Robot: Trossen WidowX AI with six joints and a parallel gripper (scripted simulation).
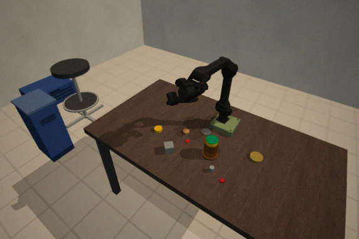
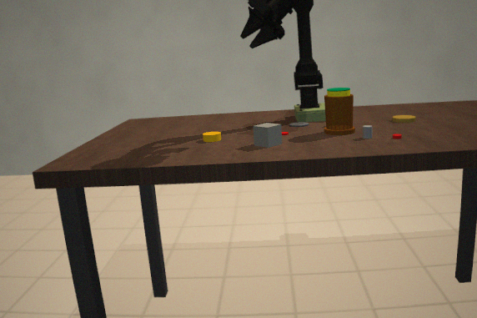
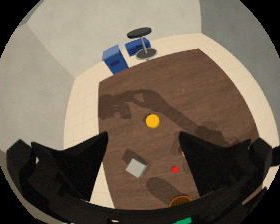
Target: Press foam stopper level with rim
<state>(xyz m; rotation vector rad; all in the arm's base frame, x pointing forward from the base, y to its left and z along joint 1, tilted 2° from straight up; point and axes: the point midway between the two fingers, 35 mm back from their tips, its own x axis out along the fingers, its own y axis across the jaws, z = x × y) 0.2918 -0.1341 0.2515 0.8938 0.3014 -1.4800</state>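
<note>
An amber jar (image 1: 210, 148) stands upright on the dark wooden table, in front of the arm's green base (image 1: 225, 125). Its foam stopper shows as a yellow band capped by a green top (image 1: 212, 139) that stands a little above the rim; it also shows in the exterior view (image 2: 338, 92) and at the bottom of the wrist view (image 3: 183, 221). My gripper (image 2: 253, 37) is open and empty, high above the table and to the left of the jar, tilted downward.
On the table around the jar lie a grey cube (image 1: 169, 147), a yellow disc (image 1: 158, 128), an orange disc (image 1: 186, 131), a grey disc (image 1: 206, 132), a larger mustard disc (image 1: 256, 157), a small grey cylinder (image 1: 211, 169) and two red dots (image 1: 222, 180). A stool (image 1: 71, 69) and blue cabinets stand left.
</note>
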